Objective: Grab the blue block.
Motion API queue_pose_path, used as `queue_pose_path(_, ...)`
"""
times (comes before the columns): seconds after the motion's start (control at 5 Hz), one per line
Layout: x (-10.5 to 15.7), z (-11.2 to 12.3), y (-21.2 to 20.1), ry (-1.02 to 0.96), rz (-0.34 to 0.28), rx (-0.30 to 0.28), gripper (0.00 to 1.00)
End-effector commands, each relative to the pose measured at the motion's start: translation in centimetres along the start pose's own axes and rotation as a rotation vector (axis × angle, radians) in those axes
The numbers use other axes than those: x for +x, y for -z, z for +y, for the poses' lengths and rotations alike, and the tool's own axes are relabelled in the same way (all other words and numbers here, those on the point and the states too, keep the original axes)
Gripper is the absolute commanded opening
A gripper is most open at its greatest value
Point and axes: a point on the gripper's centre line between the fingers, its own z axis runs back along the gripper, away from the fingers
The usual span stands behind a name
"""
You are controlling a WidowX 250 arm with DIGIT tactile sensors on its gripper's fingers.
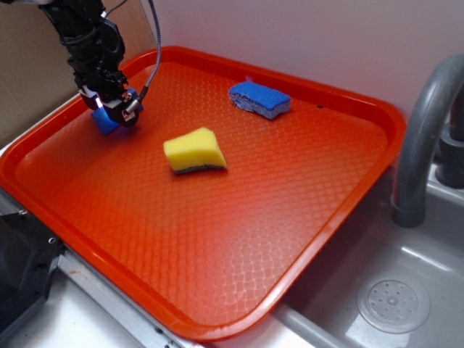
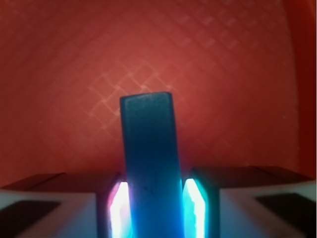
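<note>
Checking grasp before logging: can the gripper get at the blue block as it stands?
Looks like yes. The gripper already has the blue block between its fingers, seemingly touching both sides, near the red tray's far-left corner, with nothing in the way.

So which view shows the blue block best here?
The wrist view: the blue block fills the centre, standing between the gripper fingers, which press both its sides. The exterior view shows only a blue corner under the gripper on the red tray.

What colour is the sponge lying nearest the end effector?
Yellow, with a dark underside: the yellow sponge, best seen in the exterior view.
</note>
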Motion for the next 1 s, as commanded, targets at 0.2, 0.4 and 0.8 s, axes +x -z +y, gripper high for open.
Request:
queue_pose_path(0.2, -4.0, -3.4, -14.9, -0.125, -0.023, -0.065, 0.00)
queue_pose_path(0.4, -6.3, -4.7, -17.8, -0.132, -0.092, -0.131, 0.00)
queue_pose_path(0.8, -5.9, -5.2, -17.6, -0.103, -0.100, -0.290, 0.00)
